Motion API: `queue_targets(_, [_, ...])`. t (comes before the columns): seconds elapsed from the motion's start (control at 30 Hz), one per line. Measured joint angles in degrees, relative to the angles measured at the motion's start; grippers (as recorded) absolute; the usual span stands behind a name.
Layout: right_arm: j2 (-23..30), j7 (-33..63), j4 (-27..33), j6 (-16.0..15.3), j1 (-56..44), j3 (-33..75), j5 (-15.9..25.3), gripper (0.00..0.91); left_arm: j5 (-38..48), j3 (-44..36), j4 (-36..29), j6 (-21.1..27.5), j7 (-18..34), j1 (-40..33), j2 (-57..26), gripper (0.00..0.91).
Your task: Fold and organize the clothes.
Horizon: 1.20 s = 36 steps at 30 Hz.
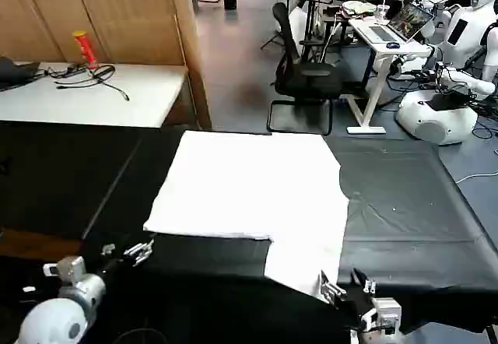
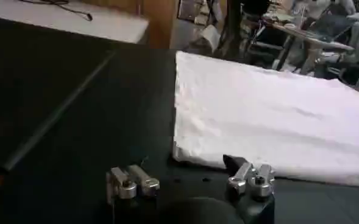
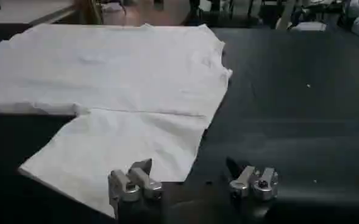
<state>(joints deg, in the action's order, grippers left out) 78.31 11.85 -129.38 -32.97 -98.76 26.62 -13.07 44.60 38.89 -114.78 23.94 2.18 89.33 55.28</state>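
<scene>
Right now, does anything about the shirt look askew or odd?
The T-shirt is unevenly folded: one sleeve juts toward the right pincer. Both pincers are open near the table edge; the left pincer is off the cloth.

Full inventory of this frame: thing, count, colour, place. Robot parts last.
T-shirt: 1, white, partly folded on the table, one flap near the front edge.
Table cloth: 1, black, covering the work table.
Side table: 1, white, behind on the left, with cables.
Can: 1, red and yellow, on the side table.
Office chair: 1, black, behind the table.
Left gripper: 1, silver, open, off the shirt's near-left corner.
Right gripper: 1, silver, open, at the flap's near edge.
</scene>
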Motion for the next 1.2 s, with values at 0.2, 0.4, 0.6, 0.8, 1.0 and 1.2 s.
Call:
queue_targets(0.2, [0.4,0.5,0.6,-0.4,0.2,-0.3,0.5,0.673,-0.9,-1.1,1.3,0.1,-1.2,-1.5,0.6,0.234])
queue_targets(0.4, [0.5,0.3,0.7,-0.6,-0.1,-0.3,0.5,0.322,-0.7,-1.7,3.9,-0.9,-1.6,-3.2,1.2,0.059])
queue_targets(0.6, [0.1,0.3,0.2,-1.9,-0.4,0.3,0.0,0.068,-0.4,-1.7,6.5,-2.0,-2.2,-3.8,0.7,0.000])
queue_targets(0.8, [-1.3,0.8,-2.5,-5.0,-2.0,2.1,-2.3,0.020,0.0,-1.9,6.0,-2.2,-3.1,-2.9,1.0,0.000])
queue_targets(1.0, [-3.3,1.0,-6.4,-6.5,-5.0,4.6,-3.7,0.010,0.1,-1.5,2.4,-0.7,0.1,-0.9,2.3,0.000])
queue_targets(1.2, [-4.8,2.0,-9.1,-6.2,-6.6,6.8,-4.7,0.010,-0.4,-0.9,-4.6,0.8,3.9,3.1,4.0,0.000])
